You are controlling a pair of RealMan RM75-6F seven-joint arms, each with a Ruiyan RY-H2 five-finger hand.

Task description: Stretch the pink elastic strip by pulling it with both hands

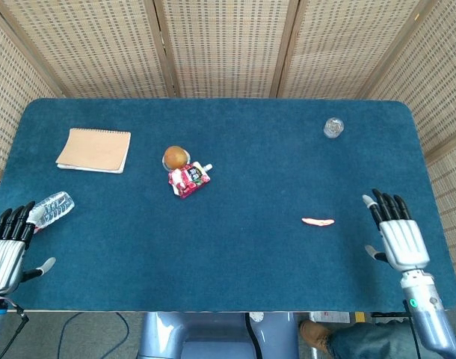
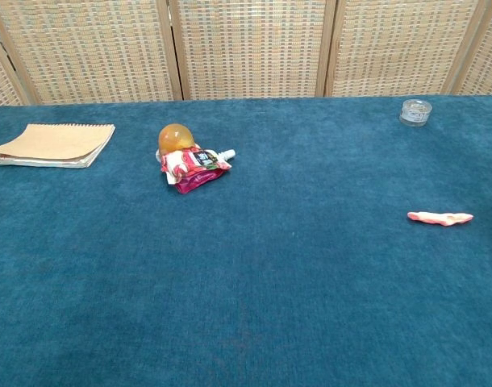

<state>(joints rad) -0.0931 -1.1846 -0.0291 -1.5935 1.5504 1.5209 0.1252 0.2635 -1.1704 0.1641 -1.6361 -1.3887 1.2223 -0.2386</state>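
The pink elastic strip (image 1: 318, 221) lies slack on the blue table, right of centre; the chest view shows the strip (image 2: 440, 218) near its right edge. My right hand (image 1: 396, 235) hovers over the table's right side, a short way right of the strip, fingers straight and apart, holding nothing. At the table's left front corner sits my left hand (image 1: 7, 247), open and empty too, far from the strip. Neither hand appears in the chest view.
A tan notebook (image 1: 94, 149) lies at the left. An orange ball (image 1: 175, 157) and a red pouch (image 1: 190, 179) sit left of centre. A clear plastic bottle (image 1: 50, 208) lies just beyond my left hand. A small glass jar (image 1: 333, 127) stands back right.
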